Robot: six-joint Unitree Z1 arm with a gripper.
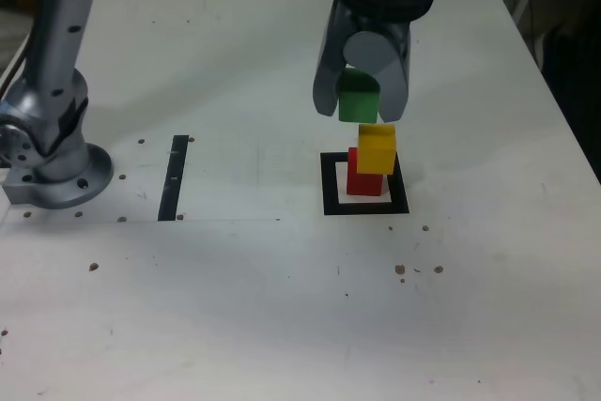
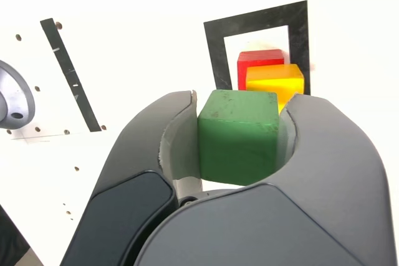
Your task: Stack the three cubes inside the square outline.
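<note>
Nearest the wrist camera: gripper [image 2: 244, 99], grey, its two curved fingers [image 2: 340, 144] closed on the green cube [image 2: 238, 144], one to each side. Jaws pinch it firmly by opposite faces. Green cube upright, matte, small dark scuffs on its top face.

Beyond it in the wrist view: yellow cube [image 2: 274, 79], partly hidden behind the green one. Exterior view puts green higher than yellow and a little to the exterior view's left of it; outlines nearly meet there. Cannot tell whether the two touch.

Next, red cube [image 2: 260, 57]. Yellow rests on top of it, off-centre, shifted toward the exterior view's right, so part of red's top shows. Red stands on the white centre of the square outline [image 2: 299, 42], inside the thick black border, nearer the exterior view's right side of the frame than its left.

Farther off: straight black tape strip [image 2: 72, 76] on the white table [image 1: 216, 298], well apart from the frame, toward the exterior view's left. Brown marks [image 1: 400, 269] scattered on the surface. Past the strip, a round grey base [image 1: 66, 180] at the exterior view's left edge, partly cut off in the wrist view.
</note>
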